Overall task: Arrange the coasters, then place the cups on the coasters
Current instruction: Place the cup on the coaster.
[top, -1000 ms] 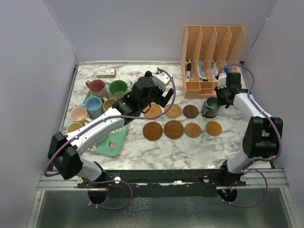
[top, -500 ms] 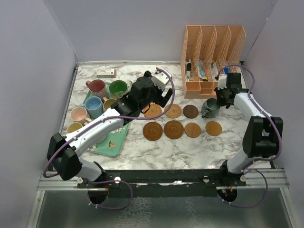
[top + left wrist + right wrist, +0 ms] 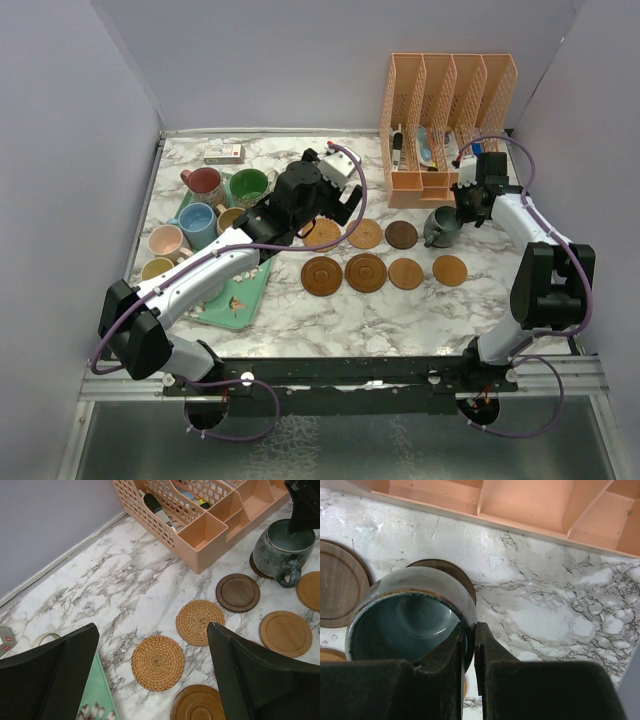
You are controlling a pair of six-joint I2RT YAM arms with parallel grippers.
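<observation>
The marbled tabletop (image 3: 300,330) bears coasters (image 3: 366,272) beneath the left fingers (image 3: 55,675). A mint-green tray (image 3: 235,305) lies left of those fingers, a peach organizer (image 3: 445,90) just beyond the right fingers (image 3: 490,680).

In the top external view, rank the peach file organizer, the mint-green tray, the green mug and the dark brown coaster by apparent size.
1. Peach file organizer, largest.
2. Mint-green tray; it is partly covered, so its place is less sure.
3. Green mug.
4. Dark brown coaster, only slightly smaller than the mug.
</observation>
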